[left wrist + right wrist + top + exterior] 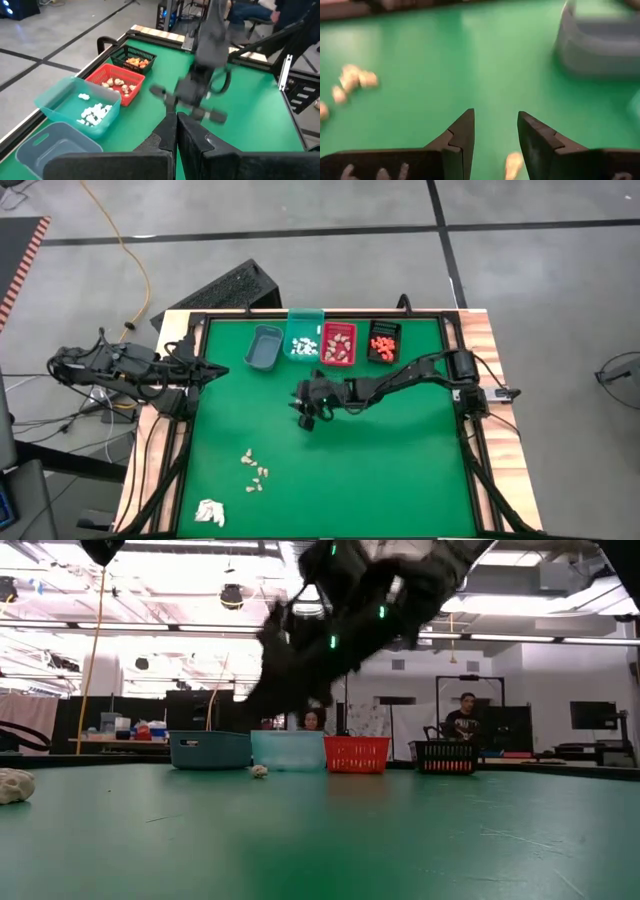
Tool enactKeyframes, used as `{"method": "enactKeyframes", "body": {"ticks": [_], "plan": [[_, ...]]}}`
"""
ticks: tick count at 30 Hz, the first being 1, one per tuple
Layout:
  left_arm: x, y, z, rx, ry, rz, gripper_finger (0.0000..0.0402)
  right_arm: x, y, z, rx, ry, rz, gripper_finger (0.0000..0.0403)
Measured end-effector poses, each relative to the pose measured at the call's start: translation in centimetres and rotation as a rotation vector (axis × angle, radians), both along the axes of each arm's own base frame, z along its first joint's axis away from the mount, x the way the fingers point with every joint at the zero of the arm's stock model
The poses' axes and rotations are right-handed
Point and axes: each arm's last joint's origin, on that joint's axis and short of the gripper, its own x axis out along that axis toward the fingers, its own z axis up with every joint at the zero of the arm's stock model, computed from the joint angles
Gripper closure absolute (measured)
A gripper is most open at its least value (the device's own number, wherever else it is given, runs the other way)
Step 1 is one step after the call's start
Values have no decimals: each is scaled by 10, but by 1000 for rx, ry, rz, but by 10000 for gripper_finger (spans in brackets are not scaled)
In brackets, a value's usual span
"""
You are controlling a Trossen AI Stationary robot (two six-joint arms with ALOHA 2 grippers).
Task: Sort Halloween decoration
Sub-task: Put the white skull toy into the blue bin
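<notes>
Now | right tool: jaws apart, empty, above green table | tan piece below

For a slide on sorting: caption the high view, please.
Right gripper hangs open over mid-table, loose beige pieces ahead, four bins behind; left arm waits aside.

Bench mostly bare green felt: wide free lane across the middle & right front. Far edge blocked by a row of 4 bins, grey bin, teal bin, red bin, black basket, set close together. Right arm spans from right edge to centre. Front left: cluster of tan pieces & white wad
</notes>
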Motion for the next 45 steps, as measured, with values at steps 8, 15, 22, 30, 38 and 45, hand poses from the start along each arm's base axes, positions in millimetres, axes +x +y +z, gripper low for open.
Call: {"method": "enactKeyframes", "body": {"ticks": [8,15,22,30,38,45], "plan": [[7,-2,-18,-16,-109,-7,402,-1,-4,-18,-9,-6,-116,260],[10,-3,-66,-125,-198,9,401,0,-1,-18,-13,-15,-106,260],[7,-2,-94,-227,-281,11,401,8,8,-54,18,-4,-99,260],[5,-1,-107,-274,-258,61,401,12,18,-103,142,1,-187,260],[4,0,-113,-274,-209,104,401,8,34,-130,227,42,-249,283],[3,2,-117,-255,-175,146,401,7,36,-120,257,26,-261,346]]}}
